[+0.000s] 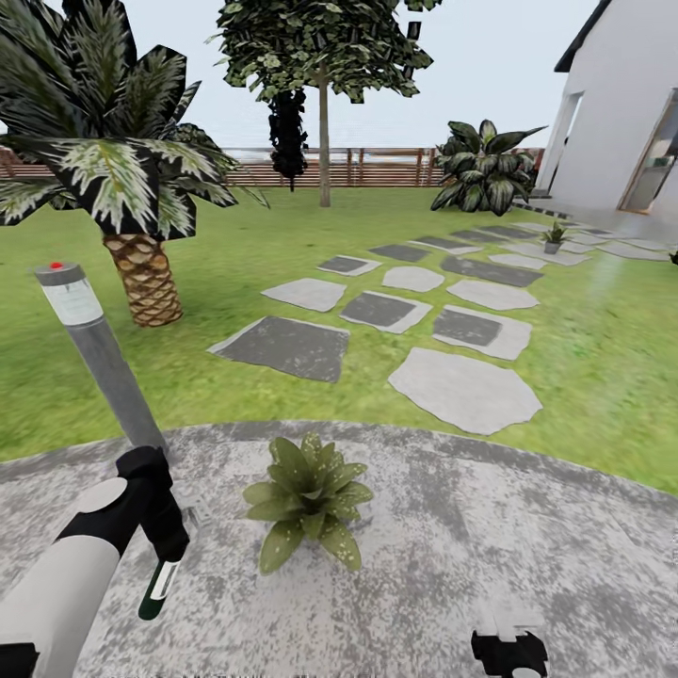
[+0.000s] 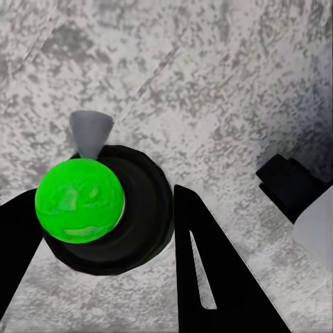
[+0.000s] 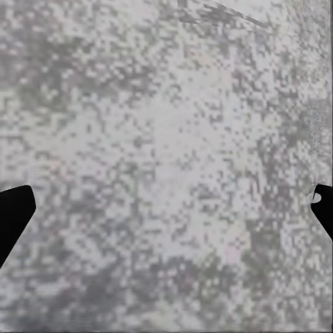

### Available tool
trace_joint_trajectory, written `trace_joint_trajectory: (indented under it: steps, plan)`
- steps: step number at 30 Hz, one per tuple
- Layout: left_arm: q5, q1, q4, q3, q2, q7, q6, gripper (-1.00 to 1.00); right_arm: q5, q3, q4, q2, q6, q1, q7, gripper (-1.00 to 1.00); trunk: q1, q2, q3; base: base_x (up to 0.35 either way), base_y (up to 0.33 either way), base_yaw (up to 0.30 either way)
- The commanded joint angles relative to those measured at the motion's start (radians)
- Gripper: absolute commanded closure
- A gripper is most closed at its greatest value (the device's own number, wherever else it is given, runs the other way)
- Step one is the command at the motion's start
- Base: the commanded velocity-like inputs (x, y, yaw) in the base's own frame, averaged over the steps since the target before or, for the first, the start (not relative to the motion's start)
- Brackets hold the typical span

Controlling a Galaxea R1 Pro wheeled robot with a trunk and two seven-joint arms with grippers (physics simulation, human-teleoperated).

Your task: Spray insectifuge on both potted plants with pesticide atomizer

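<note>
- The left tool (image 1: 162,537) points down over the gravel patio (image 1: 443,565), and its two black fingers (image 2: 208,277) are clamped on one pesticide atomizer (image 1: 157,589).
- In the head view the atomizer hangs below the tool, dark green with a white label. In the left wrist view it (image 2: 80,201) shows end-on as a bright green round shape on a black ring.
- The left arm (image 1: 66,584) is white and grey. It comes in from the lower left corner and bends down at the wrist.
- One grey post lamp (image 1: 99,353) with a red dot on top leans just behind the left tool.
- The right tool (image 1: 509,652) sits low at the bottom edge. Its fingertips (image 3: 14,215) are far apart, with only gravel between them.
- There are two potted plants. One (image 1: 306,499) sits on the patio just beside the left tool. The other (image 1: 554,235) is small and far off on the stepping stones (image 1: 461,388).
- One palm (image 1: 122,188) stands on the lawn (image 1: 584,348), and one tree (image 1: 322,56) stands near the wooden fence (image 1: 377,168).
</note>
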Motion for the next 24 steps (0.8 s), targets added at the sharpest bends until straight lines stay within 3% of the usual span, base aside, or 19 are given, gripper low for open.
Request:
trace_joint_trajectory:
  steps: [1,12,16,24]
  plan:
    - [-0.007,0.000,-0.001,0.002,0.000,-0.008,0.010,1.00,-0.010,0.009,0.001,0.000,-0.003,-0.001,-0.003,-1.00,-0.001,0.000,-0.001,-0.250,0.213,-0.257]
    - [-0.007,-0.004,-0.001,0.002,-0.004,-0.008,0.013,1.00,-0.012,0.006,-0.004,0.003,-0.001,-0.001,-0.002,-1.00,-0.001,0.000,-0.001,-0.312,0.049,-0.259]
    - [-0.007,-0.011,-0.001,0.002,-0.007,-0.008,0.014,1.00,-0.013,0.006,-0.006,0.007,-0.001,-0.001,-0.003,-1.00,-0.001,0.000,-0.001,-0.300,0.090,-0.041]
    - [-0.007,-0.010,-0.001,0.002,-0.011,-0.008,0.015,1.00,-0.013,0.006,-0.006,0.003,-0.001,-0.001,-0.002,-1.00,-0.001,0.000,0.001,-0.045,0.282,-0.085]
